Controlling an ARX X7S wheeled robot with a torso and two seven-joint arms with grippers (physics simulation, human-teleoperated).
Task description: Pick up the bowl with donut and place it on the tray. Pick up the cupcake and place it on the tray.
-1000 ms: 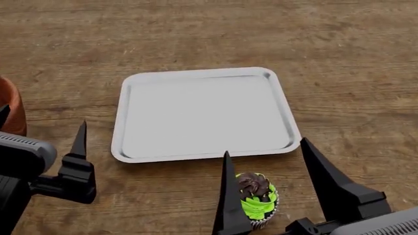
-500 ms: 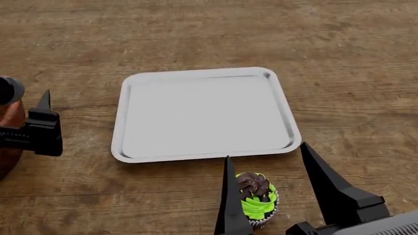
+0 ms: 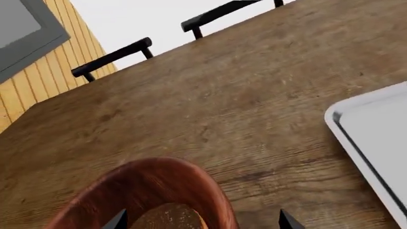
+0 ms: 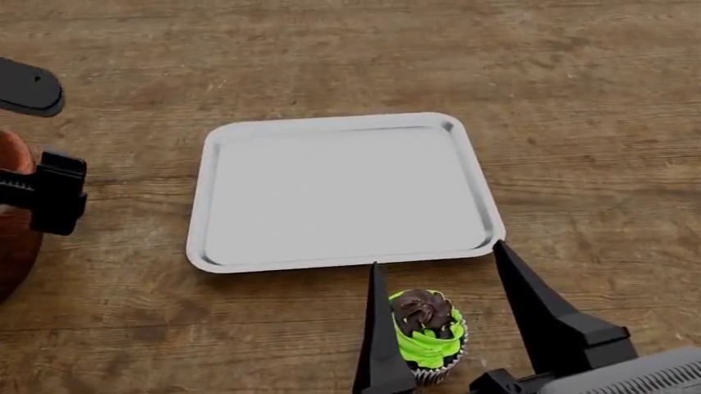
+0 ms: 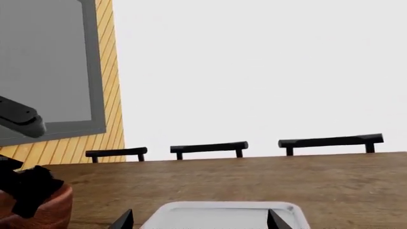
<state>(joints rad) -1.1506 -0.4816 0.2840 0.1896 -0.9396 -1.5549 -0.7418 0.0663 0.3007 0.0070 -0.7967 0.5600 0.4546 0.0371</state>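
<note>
Left gripper, jaws apart, has shifted out over the wooden bowl's rim, table's left edge. Right gripper brackets the cupcake, unclosed, beside the bare tray. Neither grasp made.

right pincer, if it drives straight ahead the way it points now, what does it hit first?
Likely the tray: the open right pincer straddles the cupcake and points at the tray's near rim. Height is unclear, so it might pass over.
</note>
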